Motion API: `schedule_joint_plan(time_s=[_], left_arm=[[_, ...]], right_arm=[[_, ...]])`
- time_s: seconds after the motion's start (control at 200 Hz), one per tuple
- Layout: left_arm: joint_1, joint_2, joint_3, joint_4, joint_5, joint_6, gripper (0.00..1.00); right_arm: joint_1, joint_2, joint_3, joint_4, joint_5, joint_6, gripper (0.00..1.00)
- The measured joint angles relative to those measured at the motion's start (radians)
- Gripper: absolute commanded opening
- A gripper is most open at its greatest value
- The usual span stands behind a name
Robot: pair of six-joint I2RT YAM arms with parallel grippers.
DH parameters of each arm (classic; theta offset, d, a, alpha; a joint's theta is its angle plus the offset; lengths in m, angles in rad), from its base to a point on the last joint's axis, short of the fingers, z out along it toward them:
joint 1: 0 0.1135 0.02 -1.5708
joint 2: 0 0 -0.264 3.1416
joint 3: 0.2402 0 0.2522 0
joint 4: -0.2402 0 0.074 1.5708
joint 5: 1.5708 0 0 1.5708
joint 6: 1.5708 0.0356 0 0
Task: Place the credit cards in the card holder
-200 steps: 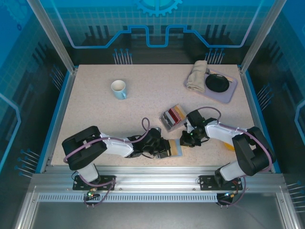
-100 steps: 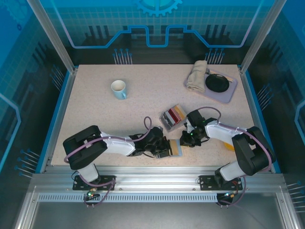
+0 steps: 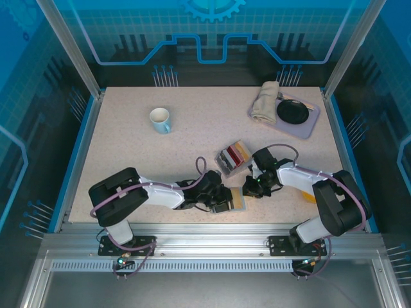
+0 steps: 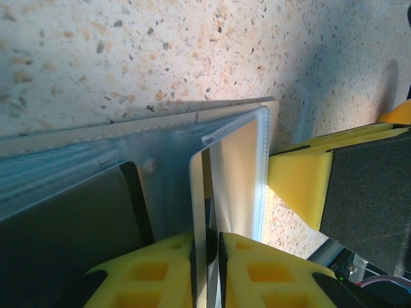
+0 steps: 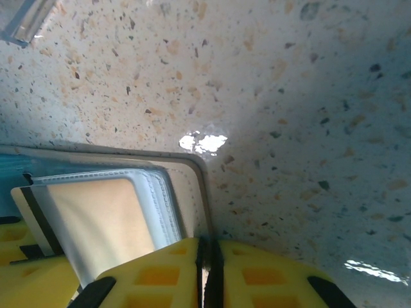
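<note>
Left gripper [image 4: 207, 260] pinched a beige card partly in card holder's [image 4: 128, 138] clear sleeve [image 4: 234, 167]; right gripper [image 5: 209, 260] clamped its beige edge.

No text, number, brand or label can be read anywhere in these views. The one sign-like mark is the pale blue gear-wheel emblem [image 3: 212, 6] drawn on the blue back panel [image 3: 128, 32] at 12 o'clock in the top view, cut off by the upper edge, and it carries no lettering.
</note>
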Motion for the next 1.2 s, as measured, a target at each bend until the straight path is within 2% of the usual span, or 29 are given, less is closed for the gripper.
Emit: schedule_joint_plan(time_s=[0.275,0.5,0.73,0.915,1.09,1.201], left_arm=[[-0.001,-0.014,0.0,-0.035,-0.013,0.002,0.19],[-0.001,-0.014,0.004,-0.055,-0.018,0.014,0.09],[-0.001,0.029,0.048,-0.068,0.005,0.033,0.09],[-0.001,0.025,0.048,-0.063,0.008,0.032,0.21],[-0.001,-0.018,0.043,-0.101,0.006,0.051,0.35],[-0.002,-0.082,0.032,-0.17,-0.008,0.075,0.44]], right_arm=[[0.0,0.0,0.0,0.0,0.0,0.0,0.15],[0.0,0.0,0.0,0.0,0.0,0.0,0.14],[0.0,0.0,0.0,0.0,0.0,0.0,0.15],[0.0,-0.002,0.0,0.0,0.0,0.0,0.17],[0.002,-0.01,0.004,-0.008,0.005,-0.003,0.3],[0.006,-0.029,0.017,-0.053,0.051,-0.015,0.37]])
